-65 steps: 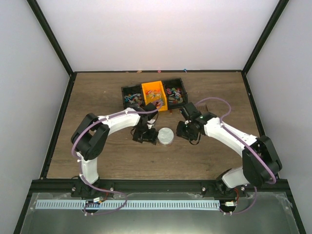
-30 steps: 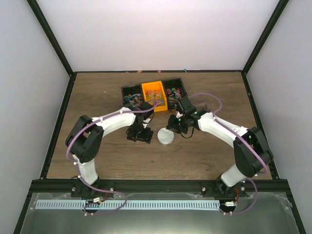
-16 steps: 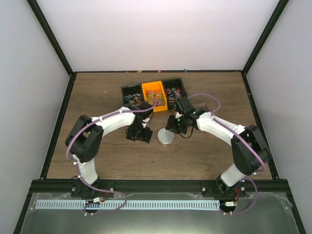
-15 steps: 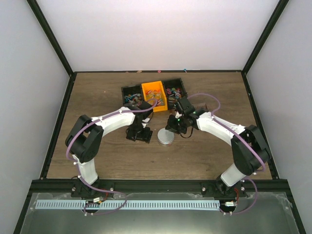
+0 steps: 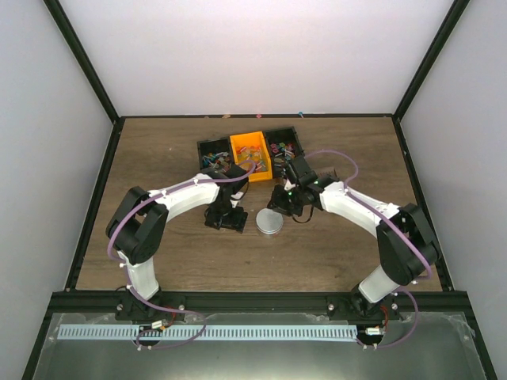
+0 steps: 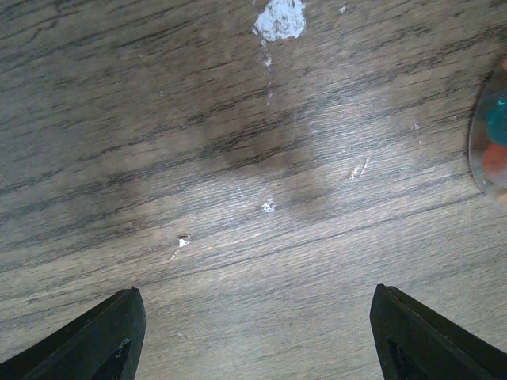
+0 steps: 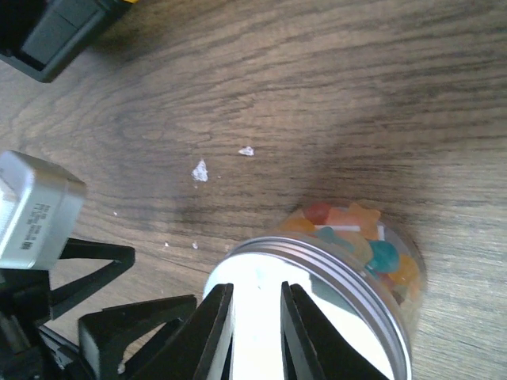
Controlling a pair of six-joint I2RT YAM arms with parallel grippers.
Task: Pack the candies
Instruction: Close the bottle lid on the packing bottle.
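Observation:
A small clear jar with a silver lid stands on the wooden table between my grippers. The right wrist view shows its lid and mixed-colour candies through its clear wall. My right gripper hangs just over the lid. Its jaws are close together with only a narrow gap and hold nothing. My left gripper is wide open and empty low over bare wood, just left of the jar, whose edge shows at the right. More candies lie in the bins.
Three joined bins, black, orange and black, stand behind the jar at mid-table. A black bin corner shows in the right wrist view. Black frame rails edge the table, and white walls stand around it.
Since 2.2 s ago my right gripper has moved left to over the jar lid. My left gripper has shifted slightly left. Little has moved in the last half second.

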